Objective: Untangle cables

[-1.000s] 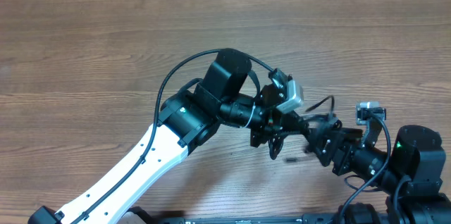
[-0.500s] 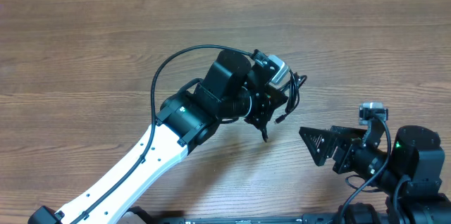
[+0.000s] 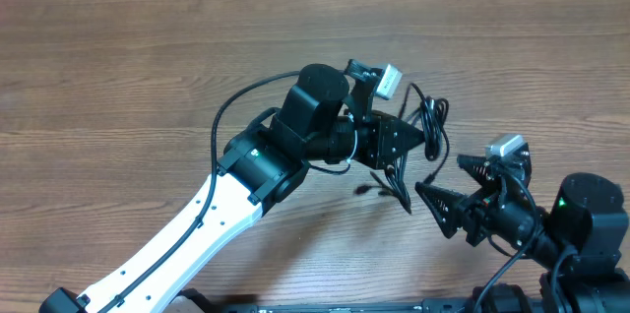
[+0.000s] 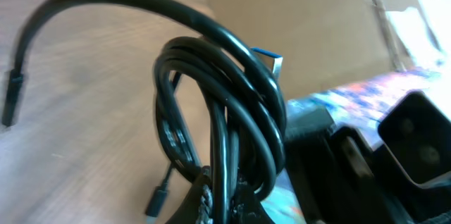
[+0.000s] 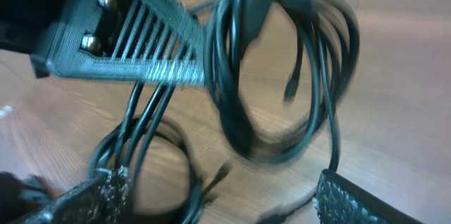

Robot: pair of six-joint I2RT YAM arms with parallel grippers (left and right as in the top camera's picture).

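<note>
Wooden table [image 3: 118, 57] carries the white left arm [image 3: 197, 219] reaching toward 2 o'clock, its left gripper [image 3: 411, 139] clamped tight on the cables [image 3: 431, 121], a looped bundle right of centre, with the right gripper [image 3: 438, 173] at the bundle's 5 o'clock, jaws spread wide, holding nothing.

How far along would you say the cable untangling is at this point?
Done: the cables are picked up, pinched in the shut left gripper above the table. In hand: the open right gripper sits just beside the hanging loops, holding nothing. Left: nearly everything; the left wrist view shows the cords as one coiled bundle, none separated out.
</note>
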